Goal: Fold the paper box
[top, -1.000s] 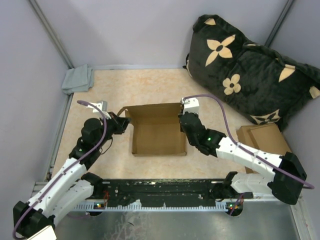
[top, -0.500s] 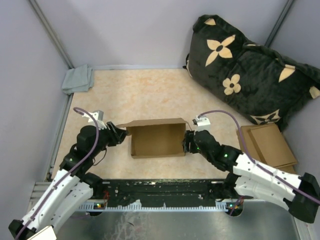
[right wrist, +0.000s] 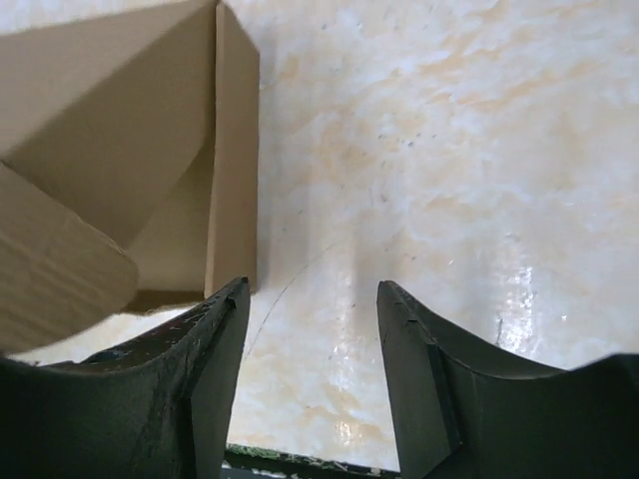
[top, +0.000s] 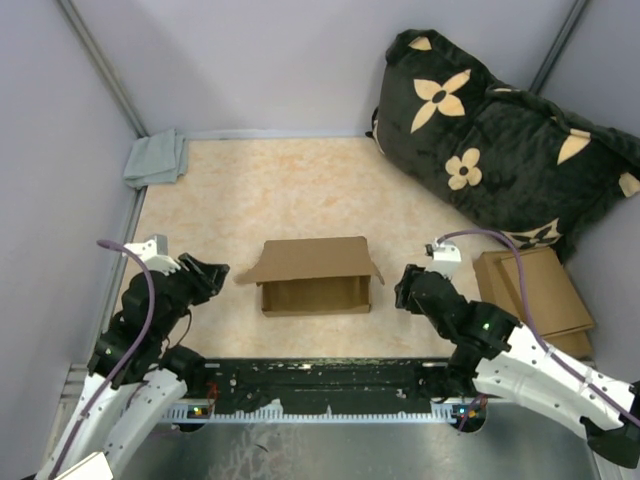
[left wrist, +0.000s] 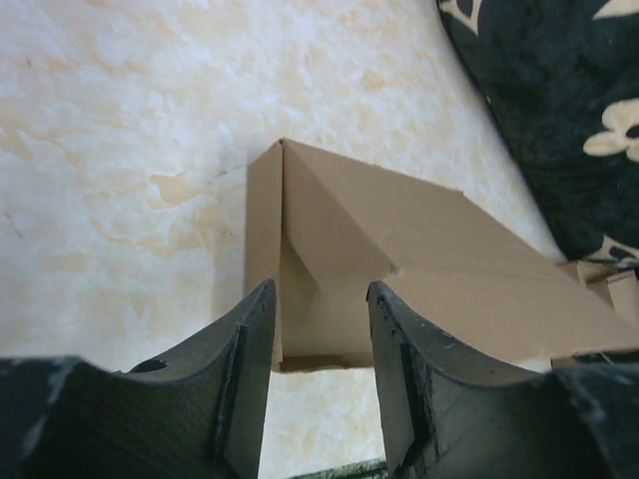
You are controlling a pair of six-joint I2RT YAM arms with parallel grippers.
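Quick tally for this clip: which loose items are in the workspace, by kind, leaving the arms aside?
paper box: 1
stack of flat cardboard pieces: 1
grey cloth: 1
black floral cushion: 1
Total: 4

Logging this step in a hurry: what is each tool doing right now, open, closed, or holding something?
Left tool: open, holding nothing, not touching the paper box.
Right tool: open, holding nothing.
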